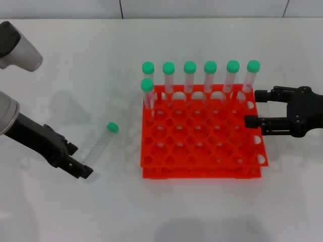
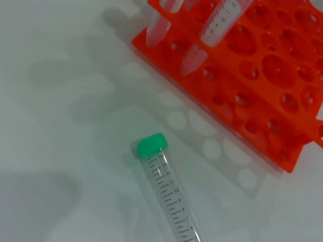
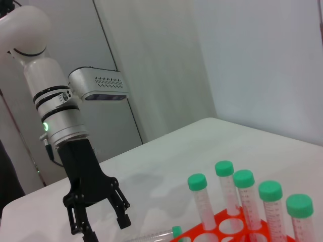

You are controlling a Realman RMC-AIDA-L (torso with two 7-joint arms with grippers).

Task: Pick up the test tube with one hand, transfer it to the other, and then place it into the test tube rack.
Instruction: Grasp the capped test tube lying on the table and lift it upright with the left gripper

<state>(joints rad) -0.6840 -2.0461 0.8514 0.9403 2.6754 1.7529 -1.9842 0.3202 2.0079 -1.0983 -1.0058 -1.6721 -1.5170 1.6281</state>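
One loose test tube [image 1: 100, 142] lies flat on the white table [image 1: 202, 212], green cap [image 2: 152, 145] pointing away from the robot, well apart from the test tube rack [image 1: 202, 146] on its left side. Black graduation marks with small numerals run along its clear wall in the left wrist view; numerals too small to read surely, no brand seen. Left gripper [image 1: 79, 169] sits low at the tube's bottom end, fingers spread on either side in the right wrist view [image 3: 98, 222], nothing held. Whether it touches the tube, can't tell. Right gripper [image 1: 251, 108] hovers at the rack's right edge, its two prongs wide apart, empty, tips over the rack's rim. Seven capped tubes [image 1: 210, 75] stand upright in the rack: six along the far row, one in the next row at the far-left corner. Rest of the holes open. Bare table in front of the rack and between rack and loose tube.
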